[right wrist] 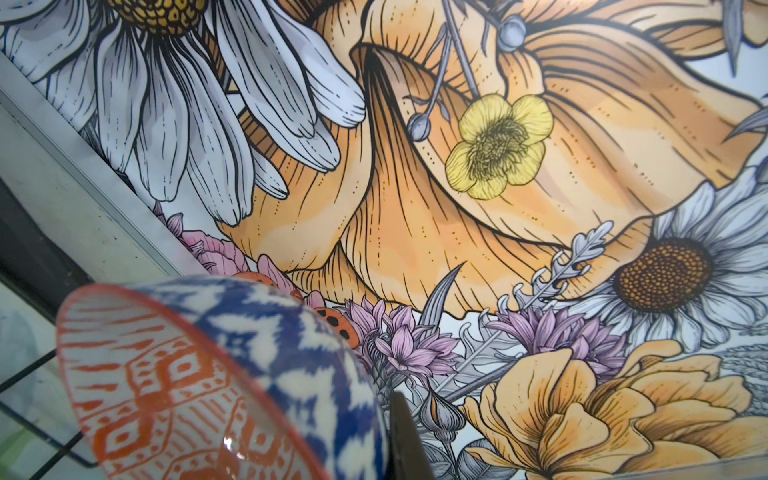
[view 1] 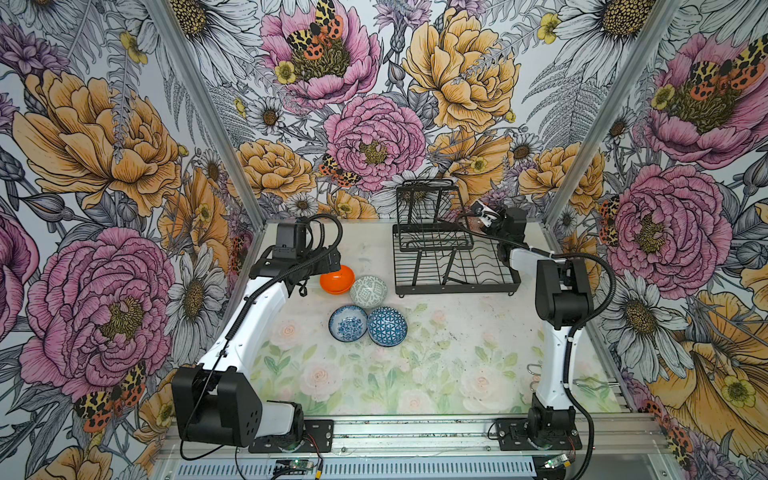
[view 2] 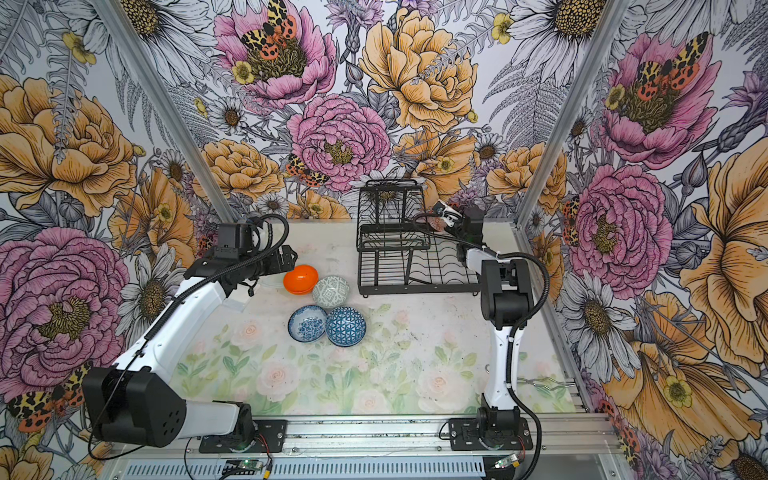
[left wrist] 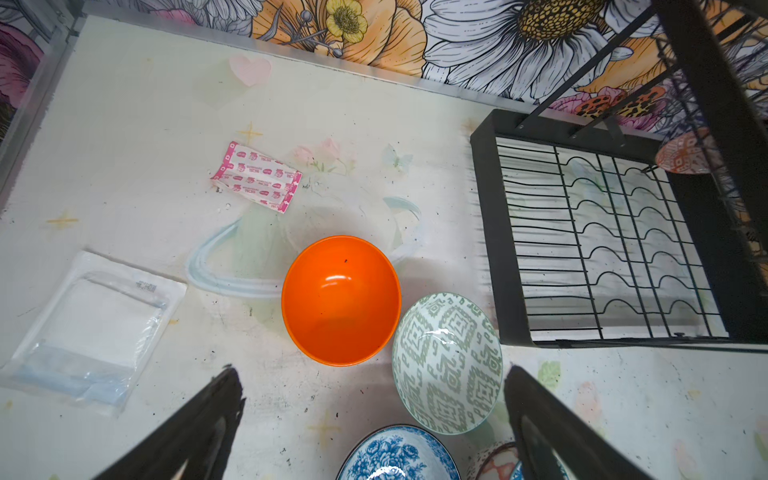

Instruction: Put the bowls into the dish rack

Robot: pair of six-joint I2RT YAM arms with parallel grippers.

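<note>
Left wrist view: L gripper (left wrist: 372,374) hangs w/ jaws spread wide, holding nothing, just short of the orange bowl (left wrist: 340,299) on the table (left wrist: 124,124). It is prob. parked there because that's the bowl nearest the jaws, so likely the next pick. A pink packet (left wrist: 257,176) and a clear pouch (left wrist: 91,328) lie apart from the bowls and are no part of the job. The grey-green bowl (left wrist: 446,361) touches the orange bowl's side; can't tell which way up it sits. Nearer the arm bases, in both top views, the floral bowl (view 1: 348,323) and geometric bowl (view 1: 386,326) touch each other. That makes four bowls in plain sight on the table, tightly clustered, so pinching one rim w/o nudging a neighbour looks tricky. Rack (view 1: 457,286) stands far right of the cluster, its lower tray bare as far as I can see. R gripper (view 1: 487,219) is clamped on the rim of a patterned bowl (right wrist: 187,386), orange-white inside and blue-white outside. The bowl is held tilted on edge above the tray's far right end, beside the upper basket. The tilt is prob. so it can stand in a wavy slot. Task looks early: no bowl seated yet.
</note>
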